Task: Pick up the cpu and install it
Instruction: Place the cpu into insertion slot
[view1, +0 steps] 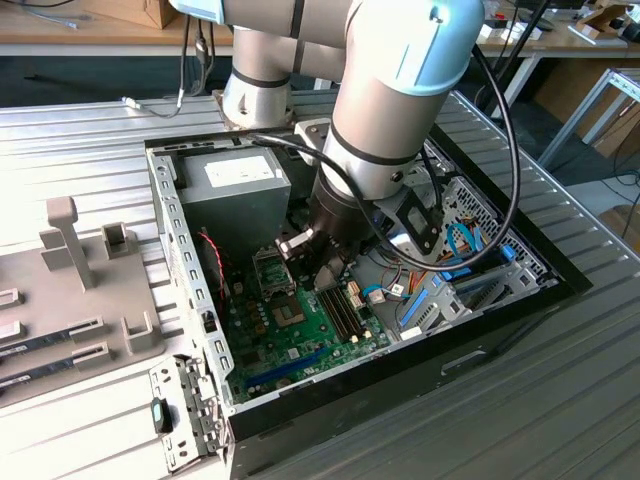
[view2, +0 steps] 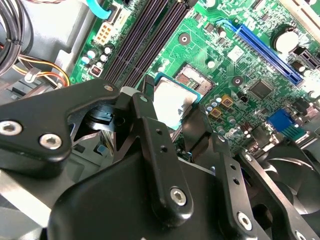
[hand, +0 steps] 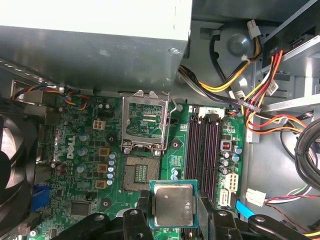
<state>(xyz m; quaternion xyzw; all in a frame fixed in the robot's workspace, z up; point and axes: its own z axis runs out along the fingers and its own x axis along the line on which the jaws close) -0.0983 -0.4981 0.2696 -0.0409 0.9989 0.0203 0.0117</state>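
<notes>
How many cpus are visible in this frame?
1. The cpu is clamped in the jaws of the gripper, above the motherboard near the open, empty socket. Another could be hidden under the arm.

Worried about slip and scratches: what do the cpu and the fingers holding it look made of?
The cpu: silvery top plate with a dull sheen, likely metal, on a green circuit-board edge. The fingers: matte black, no shine; plastic or coated metal, the look leaves that open.
</notes>
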